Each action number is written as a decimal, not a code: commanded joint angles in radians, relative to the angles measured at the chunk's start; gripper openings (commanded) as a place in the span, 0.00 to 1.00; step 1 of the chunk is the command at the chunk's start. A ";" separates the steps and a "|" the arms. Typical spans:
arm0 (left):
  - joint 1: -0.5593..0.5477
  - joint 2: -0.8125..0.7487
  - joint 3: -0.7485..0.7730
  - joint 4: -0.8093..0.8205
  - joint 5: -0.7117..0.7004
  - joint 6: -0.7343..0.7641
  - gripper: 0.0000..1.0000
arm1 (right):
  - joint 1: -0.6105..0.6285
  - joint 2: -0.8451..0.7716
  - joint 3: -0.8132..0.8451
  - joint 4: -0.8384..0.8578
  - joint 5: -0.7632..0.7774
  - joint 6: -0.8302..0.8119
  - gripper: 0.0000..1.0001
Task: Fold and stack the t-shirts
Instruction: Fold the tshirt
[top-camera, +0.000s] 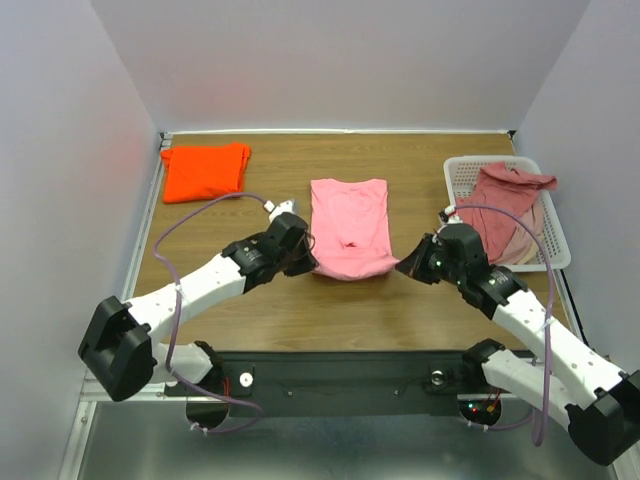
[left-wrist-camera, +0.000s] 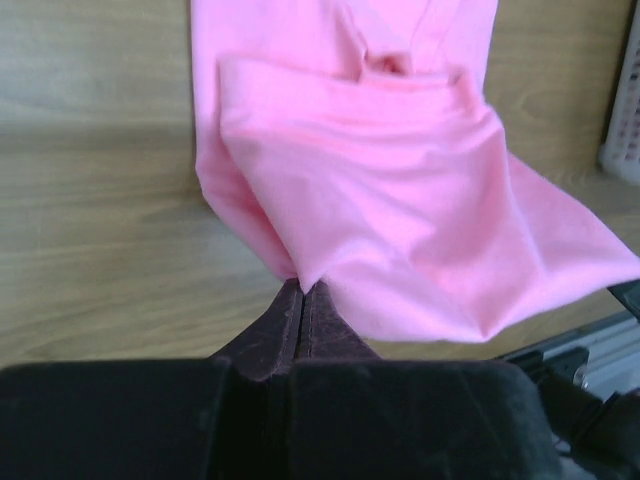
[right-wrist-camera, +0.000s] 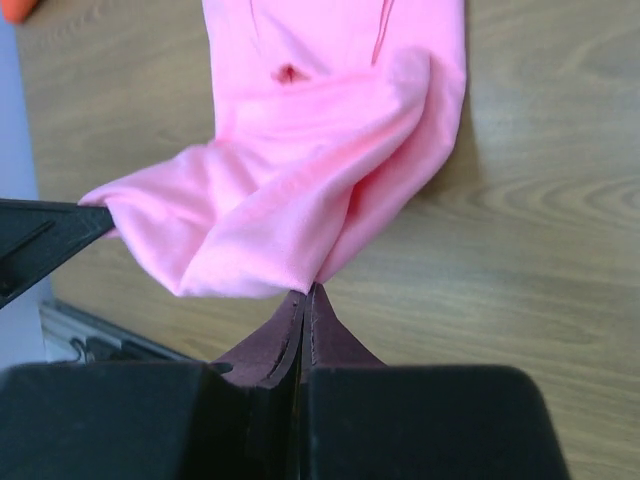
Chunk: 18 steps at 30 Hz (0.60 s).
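Note:
A pink t-shirt (top-camera: 348, 225) lies folded lengthwise in the middle of the table, its near end lifted. My left gripper (top-camera: 310, 262) is shut on the shirt's near left corner (left-wrist-camera: 300, 275). My right gripper (top-camera: 402, 266) is shut on the near right corner (right-wrist-camera: 318, 280). The pink fabric (left-wrist-camera: 400, 200) hangs in folds between the two grippers (right-wrist-camera: 290, 200). A folded orange t-shirt (top-camera: 205, 168) lies at the far left. Dusty rose t-shirts (top-camera: 510, 210) are piled in the white basket (top-camera: 553, 240) at the right.
The wooden table (top-camera: 250, 300) is bounded by a metal rail at the left and back. The basket's edge (left-wrist-camera: 625, 110) shows at the right of the left wrist view. White walls close in on both sides.

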 joint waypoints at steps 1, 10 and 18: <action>0.050 0.061 0.119 -0.023 -0.074 0.059 0.00 | -0.001 0.054 0.119 0.003 0.205 0.010 0.00; 0.168 0.228 0.378 -0.012 -0.094 0.160 0.00 | -0.012 0.295 0.379 0.004 0.428 -0.039 0.00; 0.241 0.446 0.626 -0.014 -0.056 0.254 0.00 | -0.088 0.501 0.560 0.038 0.450 -0.091 0.00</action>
